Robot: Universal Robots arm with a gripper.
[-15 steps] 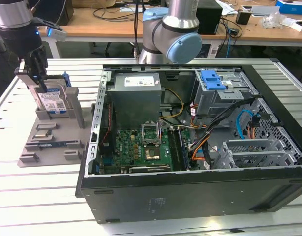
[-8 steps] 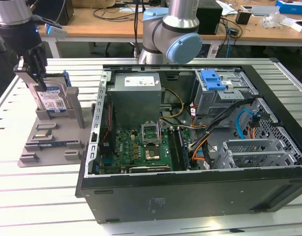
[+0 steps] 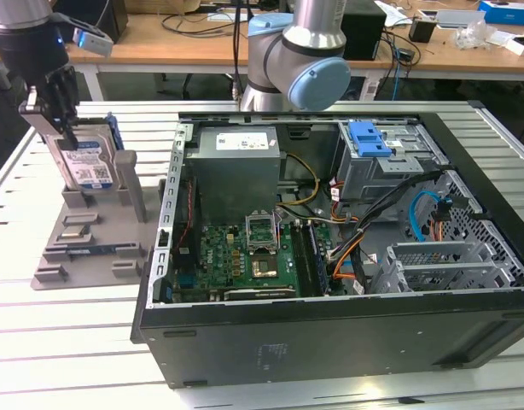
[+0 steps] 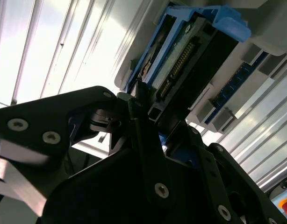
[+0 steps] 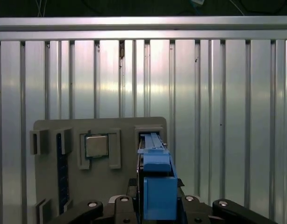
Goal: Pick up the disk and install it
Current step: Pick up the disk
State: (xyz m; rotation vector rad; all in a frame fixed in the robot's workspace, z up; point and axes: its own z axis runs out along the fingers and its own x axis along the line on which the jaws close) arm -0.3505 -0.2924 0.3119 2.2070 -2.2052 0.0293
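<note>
The disk (image 3: 87,162) stands on edge in a slot of the grey stand (image 3: 91,231), on the counter (image 3: 74,342) at the exterior view's left. The tool (image 3: 59,120) comes from above and is closed on the disk's upper edge, one finger on each face. A tall post of the stand rises just beside the disk, and the stand's edge lies near the wall of the open case (image 3: 330,342). The counter in front of the stand is bare. Inside the case, cables cross near the drive bay (image 3: 390,171), which carries a blue bracket (image 3: 369,138).

The slot hides the disk's lower edge. In the first wrist view the disk (image 5: 157,186) shows edge-on as a blue rail. In the second wrist view the tool's dark body covers the near end of the disk (image 4: 190,51), so the far finger's contact is hard to make out.
</note>
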